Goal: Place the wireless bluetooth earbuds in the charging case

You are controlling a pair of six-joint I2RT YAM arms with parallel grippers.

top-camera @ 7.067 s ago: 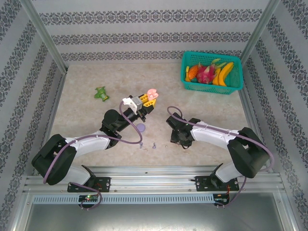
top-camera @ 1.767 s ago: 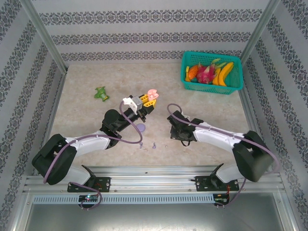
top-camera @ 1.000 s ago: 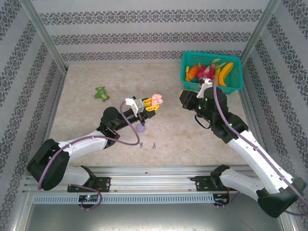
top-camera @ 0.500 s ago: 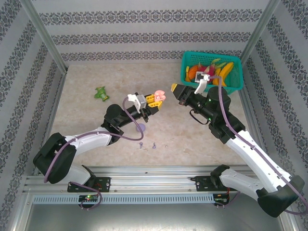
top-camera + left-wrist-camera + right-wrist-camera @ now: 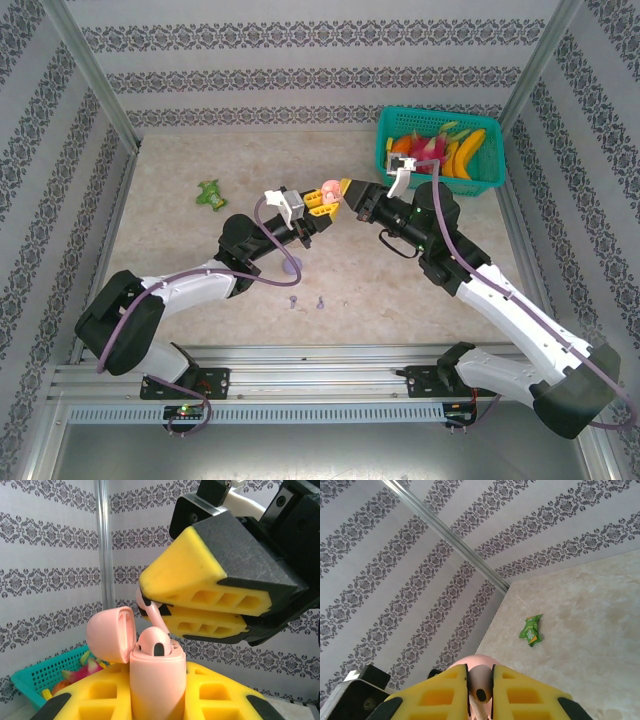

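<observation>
My left gripper (image 5: 320, 200) is shut on the body of a pink charging case (image 5: 156, 680), held upright above the table with its lid (image 5: 111, 634) flipped open. One pale pink earbud (image 5: 154, 642) sits in the case. My right gripper (image 5: 347, 190) hangs just above the case's open mouth, shut on a second pale pink earbud (image 5: 481, 682) with its stem (image 5: 151, 612) pointing down at the case. On the table below lie a round purple case (image 5: 292, 265) and two tiny purple earbuds (image 5: 293, 301) (image 5: 320, 302).
A teal basket (image 5: 395, 170) of fruit stands at the back right, close behind the right arm. A green packet (image 5: 210, 194) lies at the left of the table. Patterned walls and metal posts close in the table on three sides.
The right arm has risen from low over the table, bringing its earbud up to the pink case. The left gripper has shifted slightly right with the case.
</observation>
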